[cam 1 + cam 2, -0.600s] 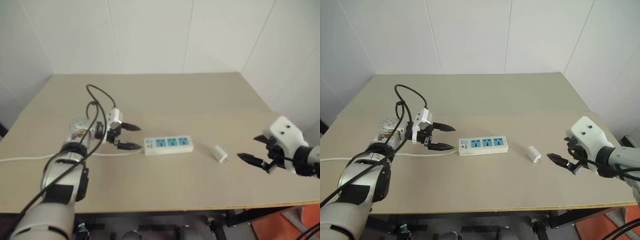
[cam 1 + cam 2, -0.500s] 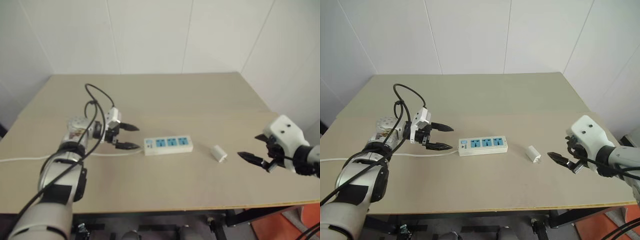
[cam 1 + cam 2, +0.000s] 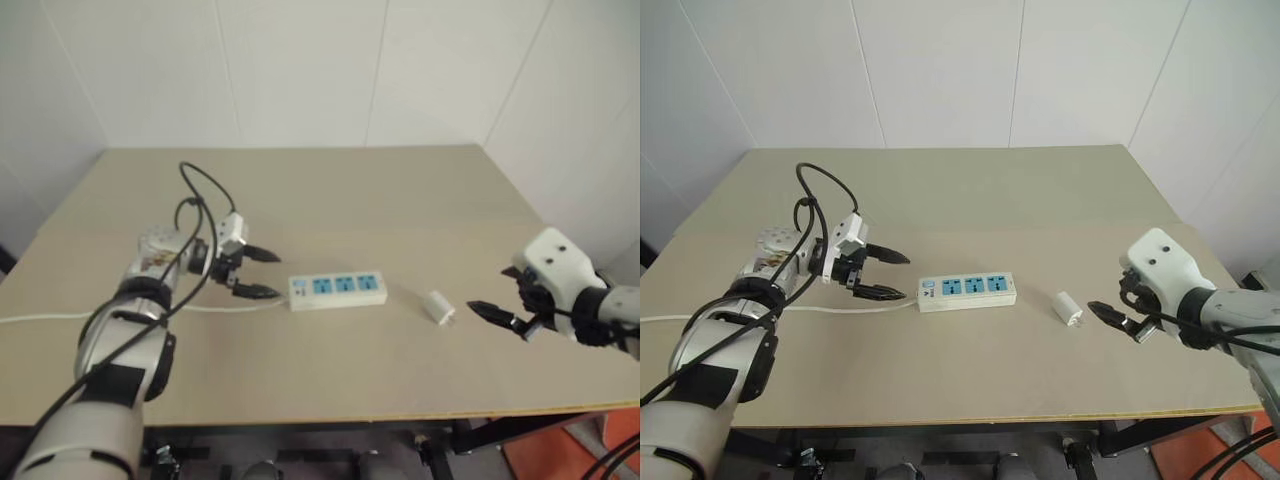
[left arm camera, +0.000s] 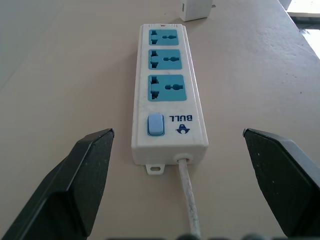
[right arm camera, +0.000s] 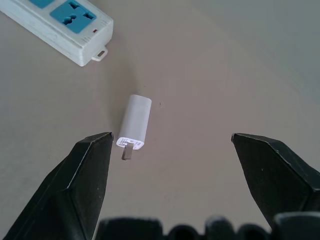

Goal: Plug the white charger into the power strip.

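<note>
Where both jaws gape, "BULL" on the power strip [image 4: 170, 90], white charger [image 5: 134, 122] with small print on its prong end.

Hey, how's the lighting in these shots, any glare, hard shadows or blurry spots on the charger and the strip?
Head views: soft, even light, no glare on the table; the white charger and power strip cast only faint shadows. Left wrist view: strip crisp, its lettering readable, left end effector fingers blurred at the near edge. Right wrist view: charger sharp with a soft shadow, right end effector fingers dark and soft.

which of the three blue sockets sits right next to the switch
The socket at the cord end of the power strip, beside the switch and farthest from the white charger.
</note>
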### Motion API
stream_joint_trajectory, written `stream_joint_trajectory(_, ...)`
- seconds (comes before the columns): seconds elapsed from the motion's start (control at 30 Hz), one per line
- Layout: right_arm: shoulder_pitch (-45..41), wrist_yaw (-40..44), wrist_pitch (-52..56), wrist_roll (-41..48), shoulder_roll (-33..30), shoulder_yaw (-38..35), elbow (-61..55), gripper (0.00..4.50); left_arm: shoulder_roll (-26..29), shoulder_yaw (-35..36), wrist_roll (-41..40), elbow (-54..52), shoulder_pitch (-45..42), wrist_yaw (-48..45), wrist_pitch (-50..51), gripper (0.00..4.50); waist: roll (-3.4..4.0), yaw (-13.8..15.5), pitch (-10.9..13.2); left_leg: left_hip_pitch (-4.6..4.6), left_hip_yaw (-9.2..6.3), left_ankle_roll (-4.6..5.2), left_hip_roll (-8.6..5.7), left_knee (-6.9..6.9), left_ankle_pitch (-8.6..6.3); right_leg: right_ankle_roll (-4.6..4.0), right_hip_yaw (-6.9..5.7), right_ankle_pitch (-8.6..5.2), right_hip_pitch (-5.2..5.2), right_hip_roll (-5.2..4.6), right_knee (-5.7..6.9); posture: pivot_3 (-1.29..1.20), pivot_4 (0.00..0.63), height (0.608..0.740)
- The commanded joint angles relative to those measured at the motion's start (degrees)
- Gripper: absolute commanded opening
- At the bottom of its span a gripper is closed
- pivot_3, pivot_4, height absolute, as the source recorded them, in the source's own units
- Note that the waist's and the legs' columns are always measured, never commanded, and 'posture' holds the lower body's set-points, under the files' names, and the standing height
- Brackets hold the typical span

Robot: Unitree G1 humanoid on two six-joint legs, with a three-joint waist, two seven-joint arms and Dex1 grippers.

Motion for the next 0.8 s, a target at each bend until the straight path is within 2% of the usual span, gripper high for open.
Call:
stream_joint_trajectory(0.03,-1.82,0.28,-1.28,0.26,-0.38,0.08,-0.34,4.45,-0.85,2.63,1.52,1.27,-1.66,0.23,-3.15,4.5,0.0,0.0,0.0,0.0,0.0,0.0,0.0,0.0,0.0,0.0,0.0,0.0,0.0,0.0,-0.01,0.0,0.15,0.74)
stream_joint_trajectory(0.17,-3.88,0.34,-2.31,-0.2,-0.38,2.6,-0.48,4.45,-2.82,6.74,0.37,2.22,-1.56,0.61,-1.24,4.5,0.0,-0.04,0.0,-0.03,0.0,0.0,0.0,0.0,0.0,0.0,0.0,0.0,-0.01,0.0,-0.02,0.0,0.15,0.74)
stream_joint_trajectory(0.53,-7.47,-1.08,-0.96,0.0,0.74,6.39,-3.44,4.45,-6.36,5.71,9.18,4.19,1.14,11.07,-7.04,4.5,0.0,0.07,0.0,-0.04,-0.01,0.0,-0.01,0.0,0.0,0.0,-0.01,0.0,-0.01,0.0,-0.03,0.0,0.15,0.74)
stream_joint_trajectory(0.7,-6.69,-1.71,0.65,0.49,1.31,5.89,-5.12,4.45,-8.19,6.18,11.55,5.24,1.71,12.44,-4.34,4.5,0.0,0.16,0.0,-0.03,-0.01,0.0,-0.01,0.01,0.0,0.0,-0.02,0.0,-0.01,-0.01,-0.01,0.0,0.15,0.74)
stream_joint_trajectory(0.8,-5.43,-1.99,1.74,0.75,1.47,5.1,-6.46,4.45,-9.52,6.38,13.13,5.67,2.55,16.59,-4.01,4.5,0.0,0.24,0.0,-0.03,-0.02,0.0,-0.01,0.01,0.0,0.0,-0.01,0.0,-0.01,-0.01,-0.01,0.0,0.15,0.74)
